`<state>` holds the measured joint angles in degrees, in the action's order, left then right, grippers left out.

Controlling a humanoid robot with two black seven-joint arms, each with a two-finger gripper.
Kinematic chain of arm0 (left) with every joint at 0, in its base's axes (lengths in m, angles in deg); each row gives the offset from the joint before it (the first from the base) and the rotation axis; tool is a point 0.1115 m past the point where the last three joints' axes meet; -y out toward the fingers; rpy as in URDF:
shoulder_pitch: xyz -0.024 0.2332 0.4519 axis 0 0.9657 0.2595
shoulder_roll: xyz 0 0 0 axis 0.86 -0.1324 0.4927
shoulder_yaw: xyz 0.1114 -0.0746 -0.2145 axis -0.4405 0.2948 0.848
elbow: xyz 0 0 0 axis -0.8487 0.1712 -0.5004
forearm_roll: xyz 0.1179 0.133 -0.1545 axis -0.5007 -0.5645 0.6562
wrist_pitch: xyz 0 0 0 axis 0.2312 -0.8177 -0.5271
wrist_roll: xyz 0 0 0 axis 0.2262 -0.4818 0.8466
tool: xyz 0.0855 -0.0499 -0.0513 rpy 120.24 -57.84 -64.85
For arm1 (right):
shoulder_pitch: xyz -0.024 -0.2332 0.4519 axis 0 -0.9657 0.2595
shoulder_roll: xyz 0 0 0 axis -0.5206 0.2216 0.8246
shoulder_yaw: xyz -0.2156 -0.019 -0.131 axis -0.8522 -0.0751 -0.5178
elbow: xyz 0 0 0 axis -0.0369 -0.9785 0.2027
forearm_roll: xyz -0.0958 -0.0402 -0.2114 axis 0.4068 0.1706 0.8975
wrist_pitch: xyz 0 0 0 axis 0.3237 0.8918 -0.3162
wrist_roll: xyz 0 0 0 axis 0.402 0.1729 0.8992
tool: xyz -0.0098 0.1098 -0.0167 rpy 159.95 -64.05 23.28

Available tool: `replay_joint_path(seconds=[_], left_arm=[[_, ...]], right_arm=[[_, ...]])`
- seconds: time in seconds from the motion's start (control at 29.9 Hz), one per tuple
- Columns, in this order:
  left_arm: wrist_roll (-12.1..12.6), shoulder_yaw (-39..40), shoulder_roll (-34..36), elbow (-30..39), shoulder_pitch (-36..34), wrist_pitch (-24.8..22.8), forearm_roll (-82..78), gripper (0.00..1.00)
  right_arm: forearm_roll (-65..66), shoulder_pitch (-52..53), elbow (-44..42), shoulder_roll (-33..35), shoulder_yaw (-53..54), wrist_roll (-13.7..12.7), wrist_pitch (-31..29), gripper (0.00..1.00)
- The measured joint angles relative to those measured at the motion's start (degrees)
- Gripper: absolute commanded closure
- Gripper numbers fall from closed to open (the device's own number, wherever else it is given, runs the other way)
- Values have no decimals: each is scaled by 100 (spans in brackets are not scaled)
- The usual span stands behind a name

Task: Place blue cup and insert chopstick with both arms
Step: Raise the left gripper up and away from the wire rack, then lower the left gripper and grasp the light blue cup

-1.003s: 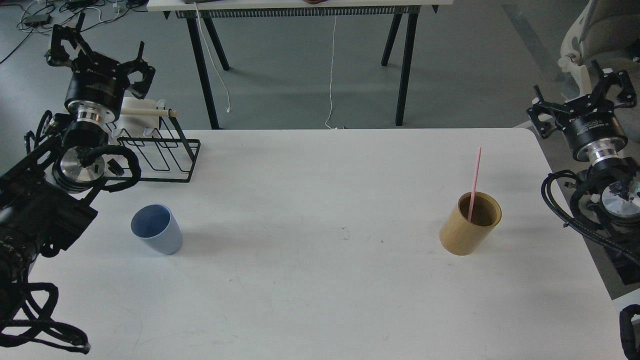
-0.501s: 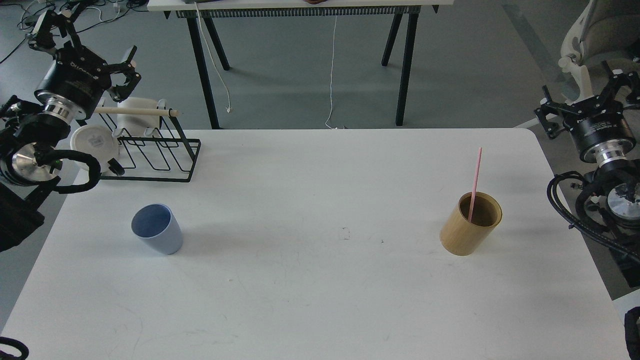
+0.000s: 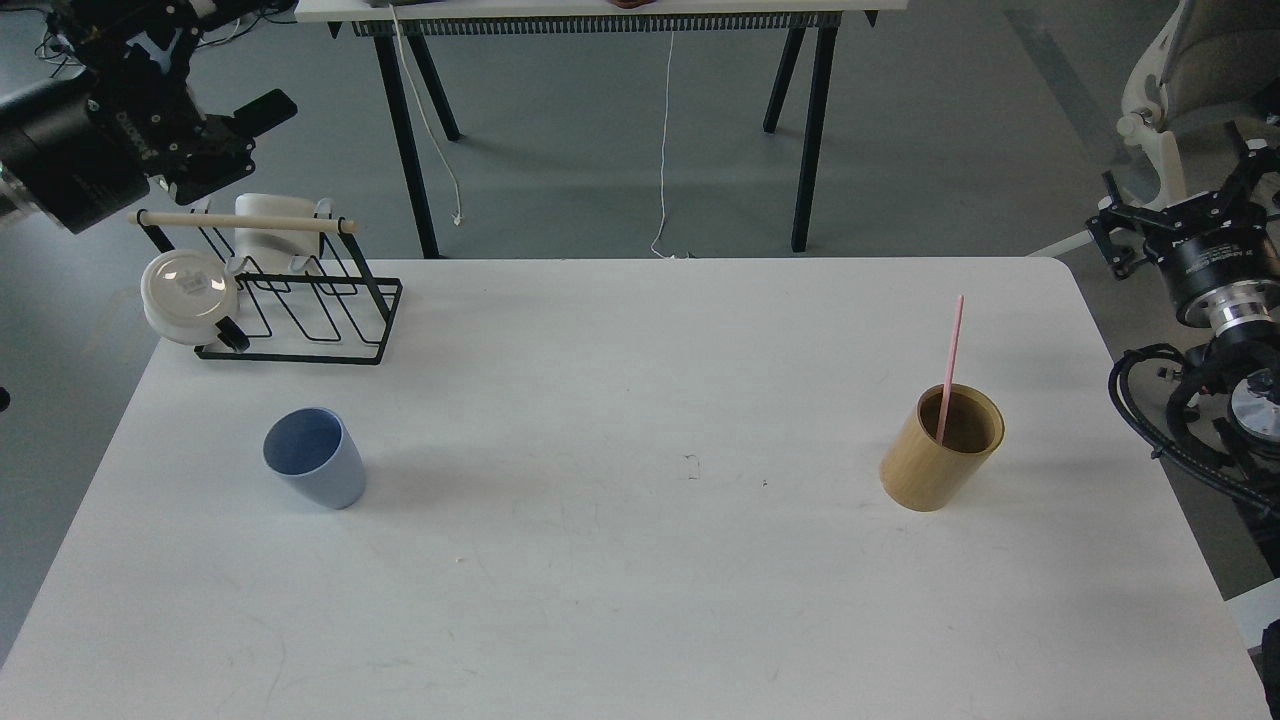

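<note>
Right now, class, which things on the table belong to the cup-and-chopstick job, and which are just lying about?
Job:
blue cup
pink chopstick, standing in the tan holder

Lying about:
black wire rack
cream rod
white cups

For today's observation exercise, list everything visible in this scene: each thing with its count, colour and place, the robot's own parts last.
blue cup: one, pale blue, upright on the table's left side
chopstick: one, pink, standing in the tan holder
tan holder: one, tan, table's right side
wire rack: one, black with a cream rod, far left corner
white cups: two, one at the rack's left end, one behind the rod
table: one, white
left hand: one, black, raised beyond the rack, open
right hand: one, black, off the table's right edge, open
</note>
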<state>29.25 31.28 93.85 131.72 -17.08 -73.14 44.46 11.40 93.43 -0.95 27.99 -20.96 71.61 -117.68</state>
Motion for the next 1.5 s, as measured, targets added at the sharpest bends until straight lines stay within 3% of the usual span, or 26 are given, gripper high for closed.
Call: replay_joint_path(seconds=[0.23, 0.4, 0.53, 0.67, 0.94, 1.27, 1.5], left_arm=[[-85, -270, 212, 400, 468, 1068, -3093, 6], [-429, -457, 283, 405, 882, 1794, -4703, 20], [-526, -746, 219, 68, 1193, 2596, -6111, 22], [-515, -1077, -197, -611, 1321, 3134, -6683, 31], [-352, -1452, -972, -1720, 1342, 3289, -6761, 41], [-395, -1578, -1323, -2466, 1382, 3452, -6759, 45], [-463, -1716, -1363, -2625, 1383, 3510, -6759, 84]], right_arm=[[7, -50, -42, 81, -25, 10, 0, 1], [9, -154, -43, 87, -24, 10, 0, 1], [9, -172, -38, 87, -17, 10, 0, 1], [9, -176, -31, 84, -10, 10, 0, 1], [9, -176, -30, 151, -8, 8, 0, 1], [9, -176, 3, 173, -24, 8, 0, 1], [9, -176, 11, 158, -21, 8, 0, 1]])
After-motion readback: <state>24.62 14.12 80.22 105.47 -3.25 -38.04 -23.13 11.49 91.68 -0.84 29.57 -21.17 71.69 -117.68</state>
